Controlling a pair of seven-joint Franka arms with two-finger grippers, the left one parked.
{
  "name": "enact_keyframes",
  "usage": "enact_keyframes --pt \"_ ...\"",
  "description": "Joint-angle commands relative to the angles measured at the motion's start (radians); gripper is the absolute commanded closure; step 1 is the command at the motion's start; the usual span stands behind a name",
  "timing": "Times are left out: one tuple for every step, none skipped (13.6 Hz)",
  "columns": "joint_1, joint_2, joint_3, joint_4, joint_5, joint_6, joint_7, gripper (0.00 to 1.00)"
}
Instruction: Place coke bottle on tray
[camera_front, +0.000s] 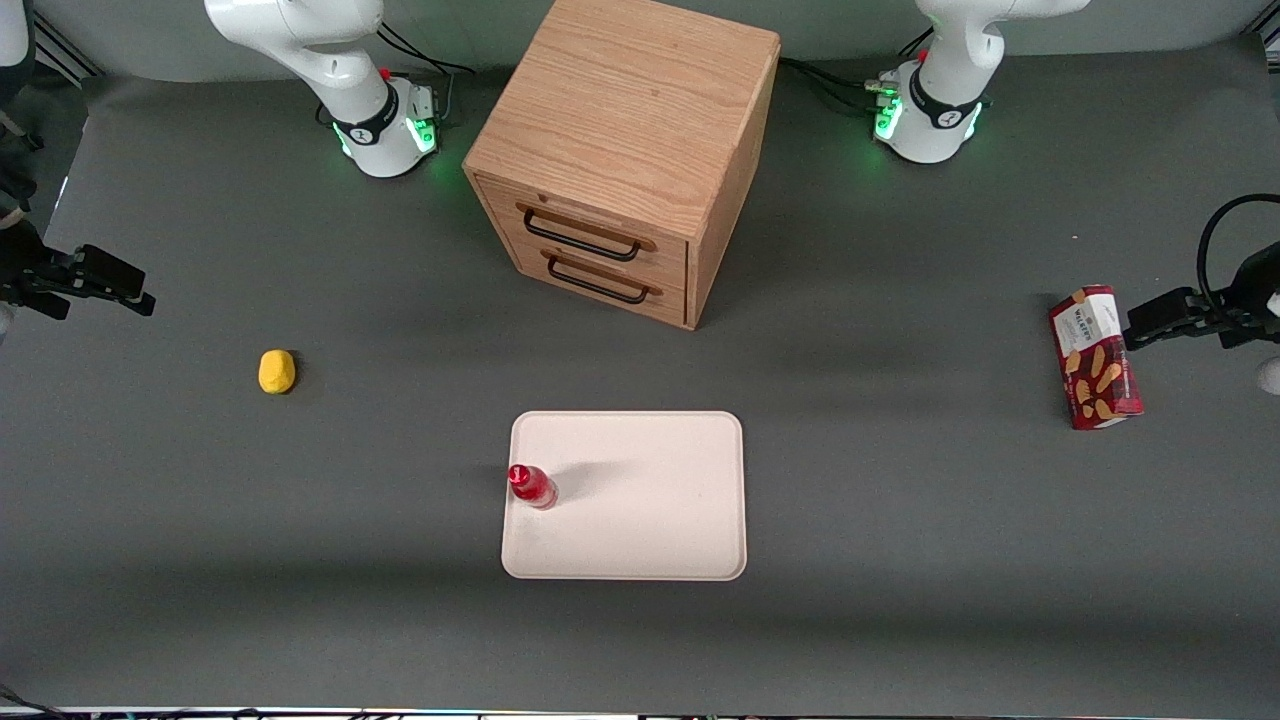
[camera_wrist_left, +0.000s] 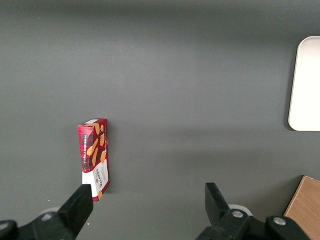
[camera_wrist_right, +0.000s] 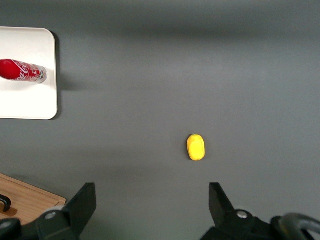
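Red coke bottle (camera_front: 531, 486) upright on tray (camera_front: 640, 520); pincer (camera_wrist_right: 152, 205) open, apparently empty.

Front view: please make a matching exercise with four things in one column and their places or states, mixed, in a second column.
Things:
1. coke bottle
2. yellow object
3. snack box
4. gripper

Places or states:
A. toward the parked arm's end of the table
B. open, at the working arm's end
C. upright on the tray, near its edge
D. on the bare table near the gripper

Pairs: 1-C, 2-D, 3-A, 4-B
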Motion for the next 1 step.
enact_keyframes --pt "-0.003 -0.01 0.004 0.006 -0.002 -0.016 -0.017 0.0"
